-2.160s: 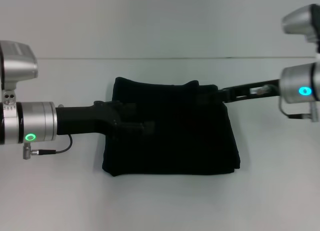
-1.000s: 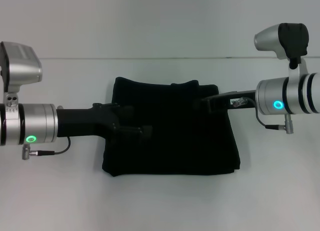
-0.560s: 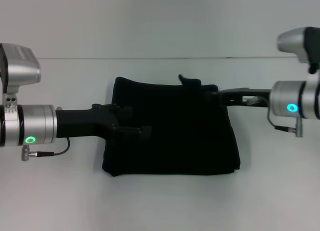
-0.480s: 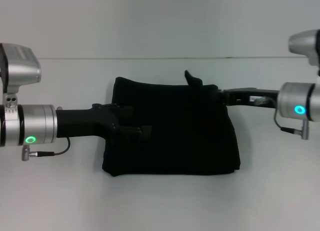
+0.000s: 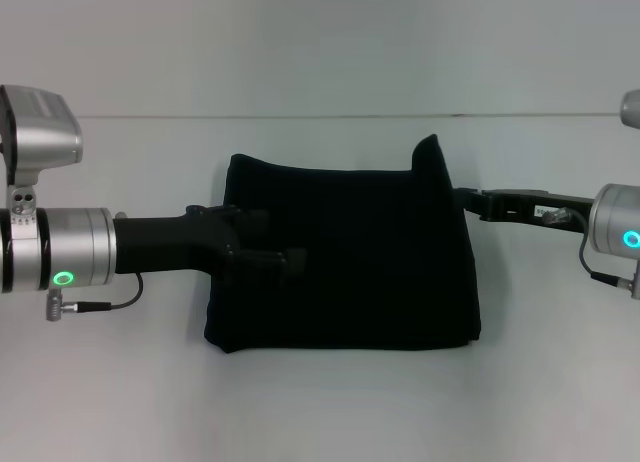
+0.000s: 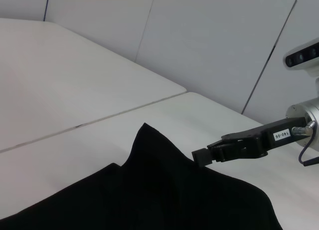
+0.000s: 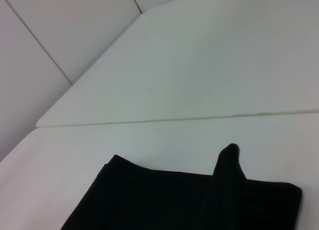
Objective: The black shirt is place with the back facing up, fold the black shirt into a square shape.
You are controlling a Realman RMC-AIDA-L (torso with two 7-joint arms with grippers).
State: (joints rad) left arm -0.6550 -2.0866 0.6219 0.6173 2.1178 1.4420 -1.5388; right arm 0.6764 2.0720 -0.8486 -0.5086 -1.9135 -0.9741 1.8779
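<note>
The black shirt (image 5: 345,257) lies folded into a roughly rectangular bundle near the middle of the white worktop (image 5: 320,402), its front edge facing the near edge of the worktop and its back edge short of the far edge. The cloth is plain black on the side shown; no lettering visible. At the bundle's far right corner a small point of cloth stands up as a peak, clear of the flat layers; the same peak shows in both wrist views (image 6: 149,140) (image 7: 229,163). The left gripper (image 5: 270,254) reaches in from the worktop's left side and rests over the left part of the shirt, black on black; its fingers are apart and grip no cloth. The right gripper (image 5: 470,204) comes in from the right side, level with the shirt's far right corner, its tip just beside the raised peak. In the left wrist view its fingers (image 6: 207,155) appear drawn together at the cloth edge, but whether they pinch fabric cannot be told. Both arms are held low and roughly level over the worktop.
</note>
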